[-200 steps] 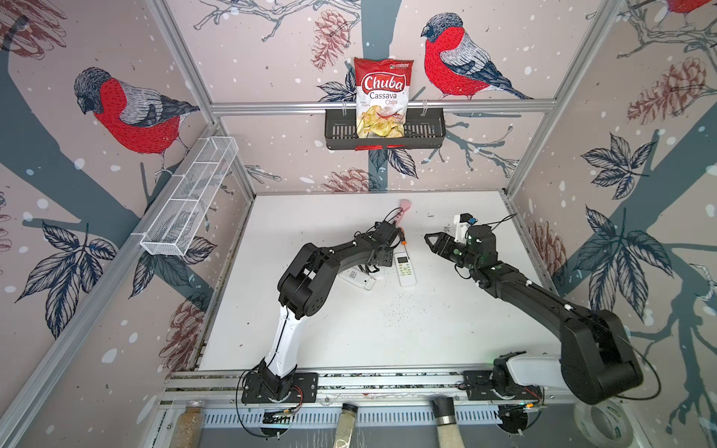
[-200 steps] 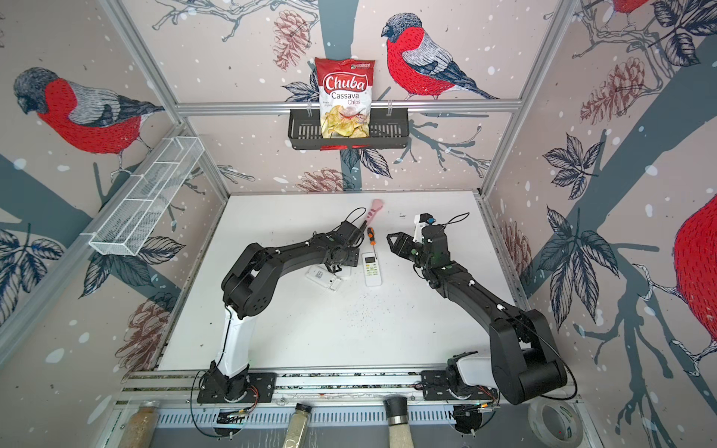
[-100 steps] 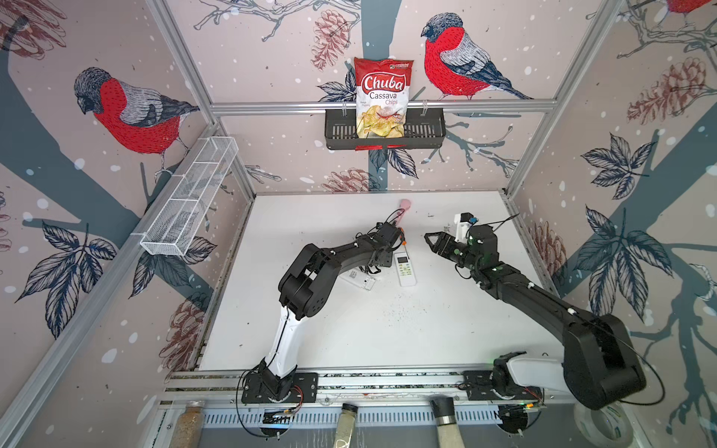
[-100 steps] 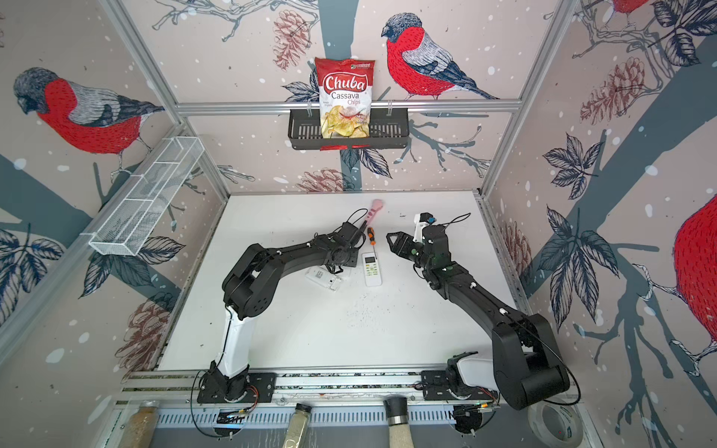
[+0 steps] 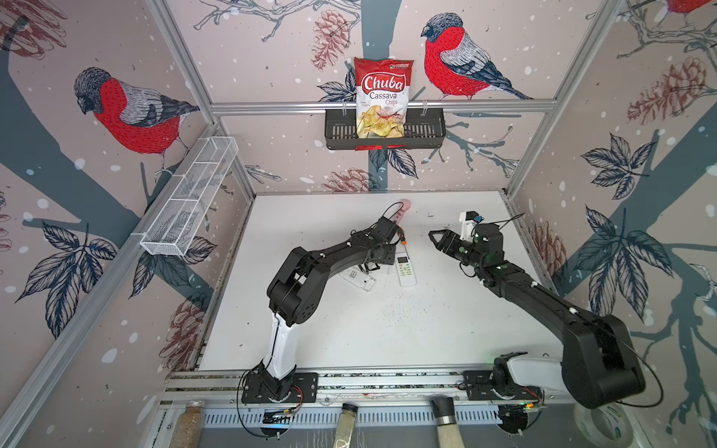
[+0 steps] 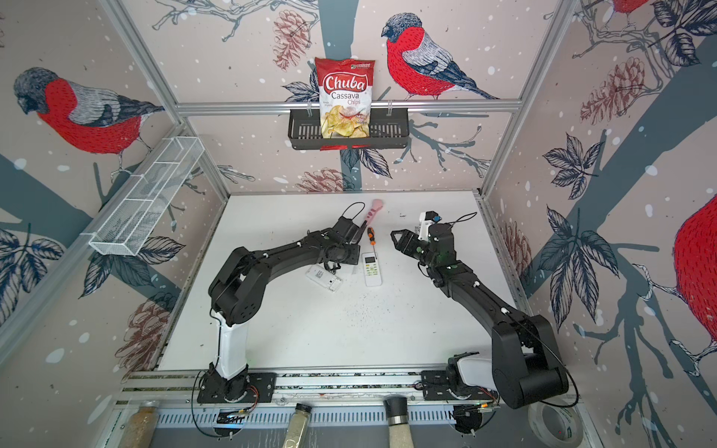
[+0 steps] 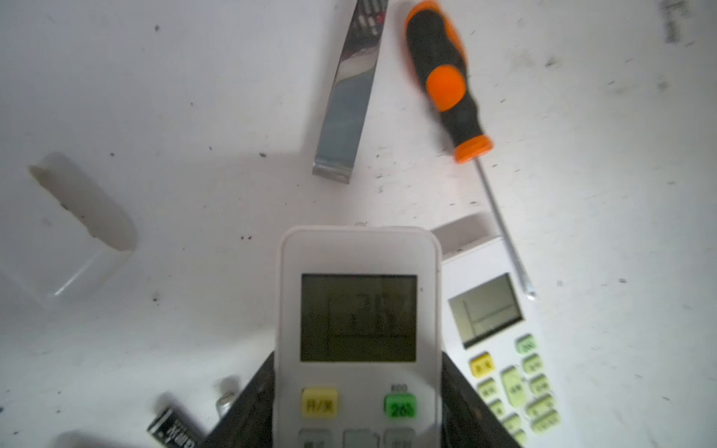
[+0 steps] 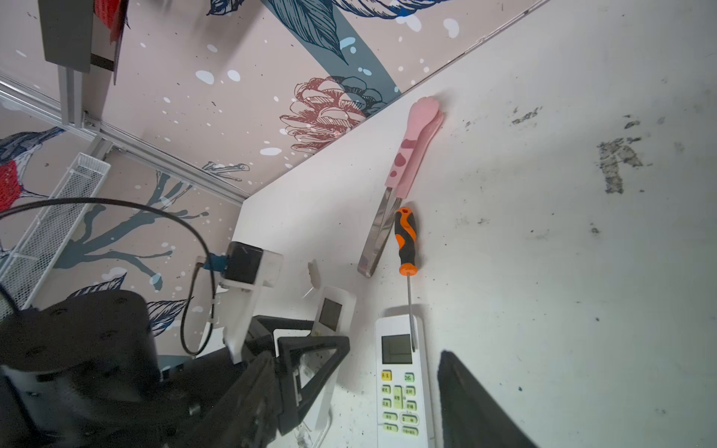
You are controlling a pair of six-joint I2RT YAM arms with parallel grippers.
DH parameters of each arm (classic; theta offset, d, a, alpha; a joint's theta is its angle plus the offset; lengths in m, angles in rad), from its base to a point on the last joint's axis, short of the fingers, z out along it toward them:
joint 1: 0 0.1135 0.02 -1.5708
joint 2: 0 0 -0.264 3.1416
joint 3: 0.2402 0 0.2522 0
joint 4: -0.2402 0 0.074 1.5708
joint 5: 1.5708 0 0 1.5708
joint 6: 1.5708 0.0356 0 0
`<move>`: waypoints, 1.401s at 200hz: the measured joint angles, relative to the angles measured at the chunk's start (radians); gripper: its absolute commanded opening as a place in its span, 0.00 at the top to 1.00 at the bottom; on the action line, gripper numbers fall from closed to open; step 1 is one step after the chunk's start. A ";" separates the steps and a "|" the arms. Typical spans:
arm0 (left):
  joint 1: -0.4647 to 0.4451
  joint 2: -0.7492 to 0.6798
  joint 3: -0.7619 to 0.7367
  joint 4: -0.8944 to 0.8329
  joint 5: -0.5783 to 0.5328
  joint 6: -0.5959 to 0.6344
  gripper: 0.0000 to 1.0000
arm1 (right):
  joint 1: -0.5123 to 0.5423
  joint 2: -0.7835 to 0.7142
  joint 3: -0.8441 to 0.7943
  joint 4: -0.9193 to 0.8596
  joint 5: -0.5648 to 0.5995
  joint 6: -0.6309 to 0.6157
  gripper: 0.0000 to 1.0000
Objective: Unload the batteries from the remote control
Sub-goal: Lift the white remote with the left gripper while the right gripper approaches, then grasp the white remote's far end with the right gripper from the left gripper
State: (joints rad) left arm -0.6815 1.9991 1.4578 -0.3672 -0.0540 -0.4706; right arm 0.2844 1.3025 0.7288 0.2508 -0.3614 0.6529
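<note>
The left gripper [image 7: 357, 372] has its jaws closed on the long sides of a white remote [image 7: 357, 252]. The remote sits display up, its top end reaching out ahead of the jaws. A dark battery [image 7: 170, 428] lies on the worktop [image 7: 194, 97] just outside one left jaw, clear of the remote. A metal end beside it is too blurred to name. A second remote [image 7: 500, 329] lies just outside the other jaw, with a screwdriver [image 7: 446, 77] shaft across its top end. The right gripper [image 5: 436, 237] hangs well apart from the left jaws, its own jaws spread and empty.
</note>
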 measured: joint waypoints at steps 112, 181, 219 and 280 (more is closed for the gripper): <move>0.201 -0.219 -0.236 0.475 0.672 -0.081 0.48 | -0.017 0.107 0.151 0.169 -0.304 0.033 0.19; 0.248 -0.135 -0.279 0.982 0.978 -0.358 0.48 | -0.017 0.236 0.227 0.326 -0.448 0.090 0.10; 0.256 -0.055 -0.235 1.178 1.056 -0.502 0.48 | -0.011 0.302 0.266 0.386 -0.486 0.132 0.09; 0.278 0.049 -0.150 1.318 1.109 -0.618 0.48 | -0.004 0.448 0.382 0.427 -0.520 0.161 0.08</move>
State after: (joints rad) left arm -0.4034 2.0480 1.3075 0.9504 1.0550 -1.0889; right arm 0.2806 1.7508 1.1107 0.6777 -0.8818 0.8143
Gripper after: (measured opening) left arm 0.572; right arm 0.915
